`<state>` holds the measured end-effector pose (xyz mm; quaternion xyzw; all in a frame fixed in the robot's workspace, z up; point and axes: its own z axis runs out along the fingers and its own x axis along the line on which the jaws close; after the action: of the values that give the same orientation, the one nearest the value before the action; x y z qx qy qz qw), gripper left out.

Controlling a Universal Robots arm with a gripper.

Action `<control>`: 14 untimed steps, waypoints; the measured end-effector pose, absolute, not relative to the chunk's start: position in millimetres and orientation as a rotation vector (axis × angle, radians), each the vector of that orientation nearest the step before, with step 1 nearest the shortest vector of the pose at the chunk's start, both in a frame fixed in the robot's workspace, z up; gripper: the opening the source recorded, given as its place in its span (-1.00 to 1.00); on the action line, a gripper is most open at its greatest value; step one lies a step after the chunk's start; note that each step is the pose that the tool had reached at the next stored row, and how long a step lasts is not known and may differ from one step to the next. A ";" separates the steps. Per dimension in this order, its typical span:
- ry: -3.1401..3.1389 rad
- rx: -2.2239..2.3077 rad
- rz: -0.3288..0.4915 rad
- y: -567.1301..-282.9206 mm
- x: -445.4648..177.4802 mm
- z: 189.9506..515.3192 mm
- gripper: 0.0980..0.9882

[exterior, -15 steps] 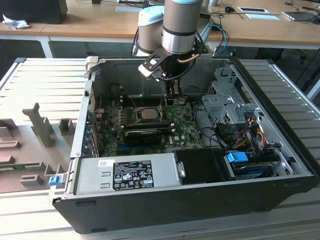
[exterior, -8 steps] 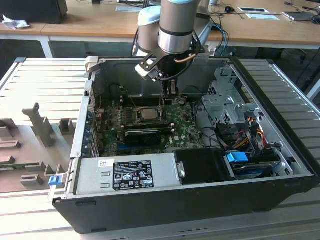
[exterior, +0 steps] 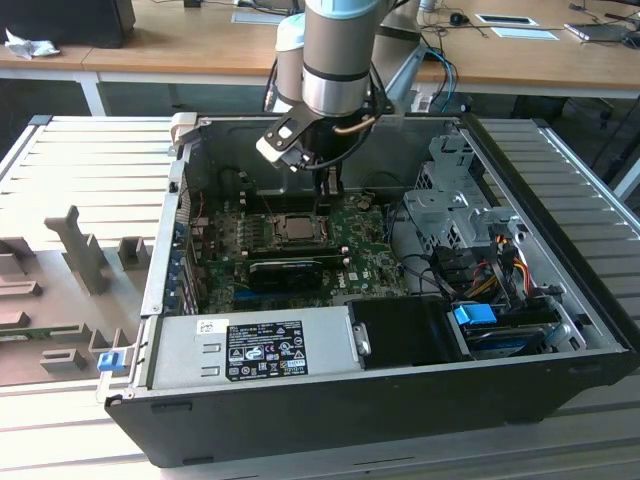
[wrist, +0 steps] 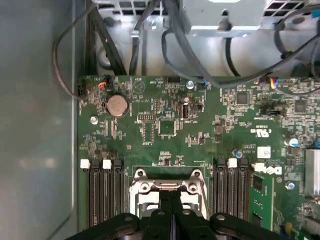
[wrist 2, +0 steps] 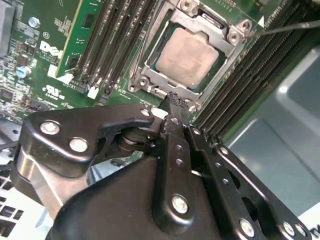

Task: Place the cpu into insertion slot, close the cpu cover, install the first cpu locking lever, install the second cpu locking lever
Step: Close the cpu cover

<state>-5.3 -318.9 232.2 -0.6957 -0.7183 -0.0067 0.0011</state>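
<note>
The cpu (wrist 2: 187, 52), a pale beige square, lies in the insertion slot (exterior: 297, 228) on the green motherboard (wrist: 165, 125). The silvery cpu cover (wrist 2: 151, 48) lies flat, framing the chip. A thin metal lever (wrist 2: 282, 28) sticks out from one corner of the socket. My gripper (wrist 2: 172, 98) is shut with nothing between its black fingers. Its tips hover at the socket's rim, just beside the cover's edge. In the exterior view the gripper (exterior: 328, 192) hangs straight down just behind the socket, toward the exterior view's right. In the first wrist view the fingers (wrist: 161, 220) overlap the socket frame (wrist: 167, 187).
Black memory slots (wrist 2: 115, 40) flank the socket on both sides. A long black card (exterior: 285, 270) lies in front of it. A silver power supply (exterior: 250, 350), a drive cage (exterior: 450, 200) and loose cables (exterior: 500, 260) crowd the case, and its metal walls (exterior: 180, 230) enclose everything.
</note>
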 end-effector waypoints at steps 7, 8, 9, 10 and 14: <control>-2.286 -2.153 -0.023 -319.2 -16.6 229.6 -0.98; -2.287 -2.153 -0.024 -319.4 -18.4 229.6 -0.98; -2.289 -2.153 -0.026 -319.5 -21.6 229.5 -0.98; -2.289 -2.153 -0.028 -319.5 -24.9 229.5 -0.98; -2.292 -2.153 -0.032 -319.5 -36.2 229.1 -0.98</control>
<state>-36.2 -319.5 229.1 -0.6846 -0.7289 -0.0102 -0.0016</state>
